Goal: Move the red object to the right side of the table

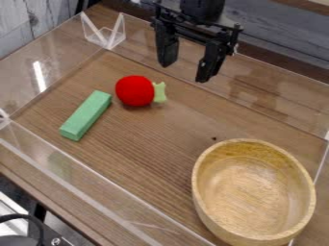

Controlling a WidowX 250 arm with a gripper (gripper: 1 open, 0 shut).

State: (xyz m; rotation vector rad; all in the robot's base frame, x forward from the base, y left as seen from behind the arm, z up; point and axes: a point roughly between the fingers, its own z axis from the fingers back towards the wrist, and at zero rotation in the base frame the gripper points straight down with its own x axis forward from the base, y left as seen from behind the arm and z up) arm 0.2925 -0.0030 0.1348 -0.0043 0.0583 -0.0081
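The black two-finger gripper (pixel 186 69) reaches in from the top of the view, over the far part of the brown wood-grain tabletop (pixel 161 149). Its fingers are spread wide, with a gap between them and nothing pinched there.

The round, bright red toy fruit (pixel 134 90) lies on the tabletop outside that gap. In the view it sits below and to the left of both fingertips, nearer to the left-hand one than to the right-hand one, and apart from both. A pale green leafy bit (pixel 160 92) sticks out from the fruit's right side, toward the area below the fingers. How high the fingertips are above the wood cannot be told from this one view.

The flat green rectangular block (pixel 87 116) lies near the fruit, lower and farther left in the view, set at a slant and not touching it. The round light wooden bowl (pixel 253 190) stands at the lower right, its opening facing up, well apart from both the fruit and the block. The fruit is in the upper left part of the tabletop, on the opposite side from the bowl. Black cables (pixel 29 219) show at the lower left corner, beyond the tabletop's edge
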